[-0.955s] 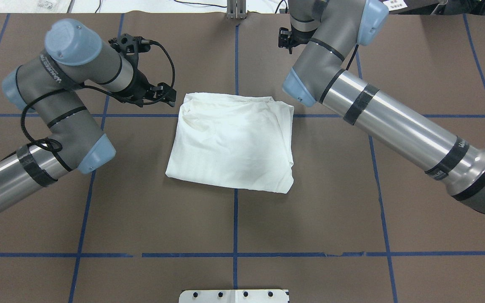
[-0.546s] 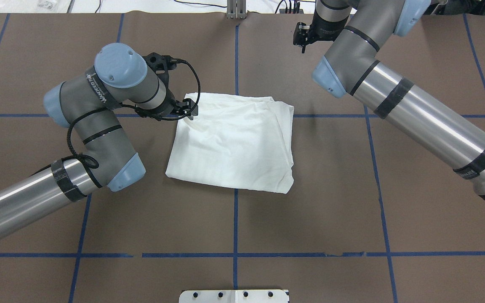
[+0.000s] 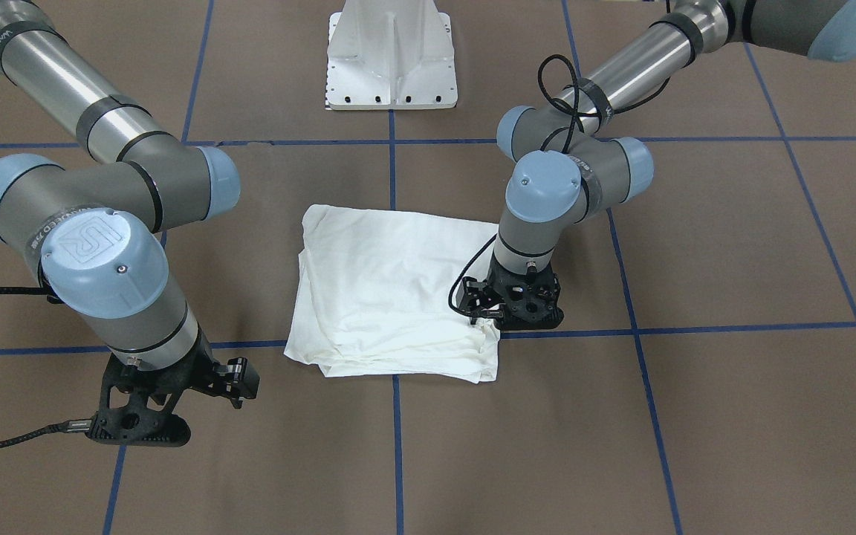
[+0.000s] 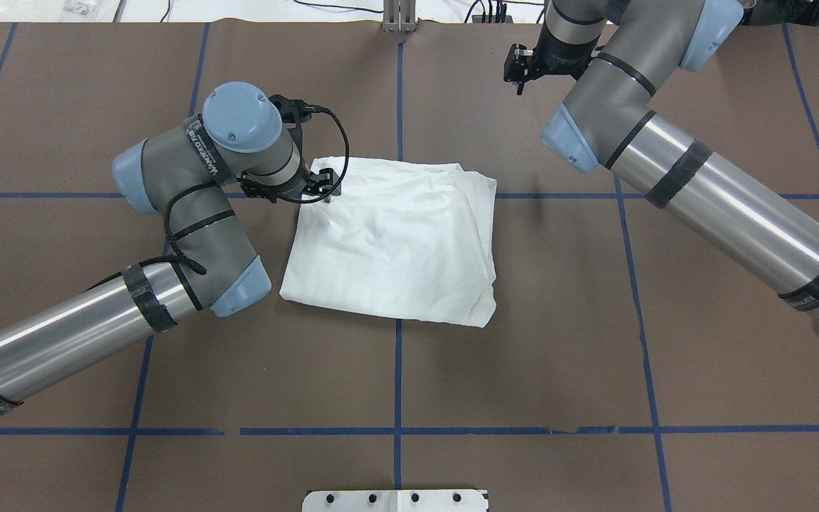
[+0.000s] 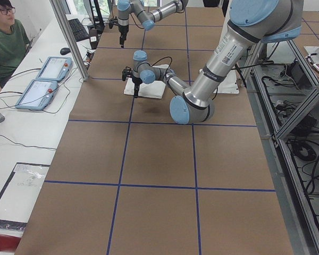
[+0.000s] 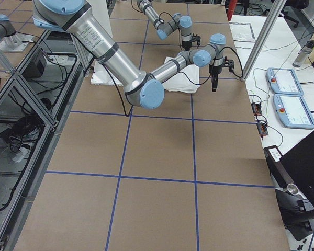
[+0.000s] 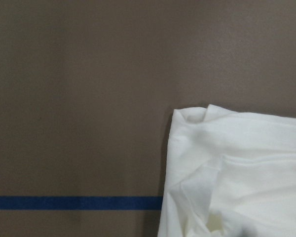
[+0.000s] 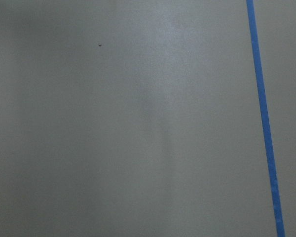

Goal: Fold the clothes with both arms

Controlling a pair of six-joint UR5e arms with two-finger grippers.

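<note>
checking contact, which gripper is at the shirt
The left gripper: it is down at the white shirt's far corner. The right gripper hangs over the table, well clear of the shirt.

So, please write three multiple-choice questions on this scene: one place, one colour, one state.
1. Where is the left claw?
A. at a corner of the shirt, on its side far from the robot
B. over bare table, away from the shirt
C. on the shirt's middle

2. What colour are the tape lines on the table?
A. red
B. blue
C. yellow

3. How is the shirt?
A. spread flat, sleeves out
B. lifted by both claws
C. folded into a compact stack on the table

Answers:
1 A, the overhead view shows it at that corner.
2 B, every line is blue.
3 C, layered edges show along its sides.
</note>
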